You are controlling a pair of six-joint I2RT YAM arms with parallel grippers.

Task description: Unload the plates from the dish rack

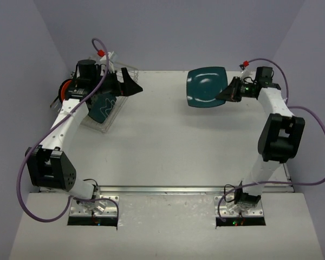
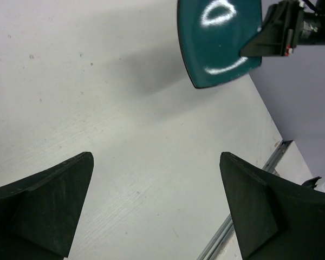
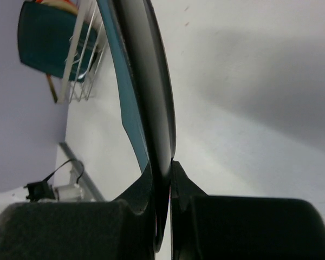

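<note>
Lavender walls closed in a white table (image 1: 168, 141) on three sides, with both arm bases bolted at its near edge.

Top external view: the dish rack (image 1: 100, 123) sat at the far left corner of the table. A patterned teal plate (image 1: 104, 105) leaned inside it, and an orange-red plate (image 1: 66, 86) edge showed at its left end, partly hidden by the arm. The left gripper (image 1: 127, 84) hung just beside the rack's right end. The dark teal plate (image 1: 206, 86), a rounded square, was at the far right of the table, well apart from the rack. The right gripper (image 1: 230, 92) met its right edge.

Left wrist view: the fingers stood spread wide with only bare table between them and nothing held. The top view did not show that gap so plainly. The dark teal plate appeared at the upper edge with two glare marks and the right gripper on its rim. A soft shadow lay on the table beside it.

Right wrist view: the plate showed edge-on, its rim pinched between both fingers. Only this view made the grip certain. The rack showed in the upper left corner, with a teal plate behind its wires. The held plate was clear of the table.
</note>
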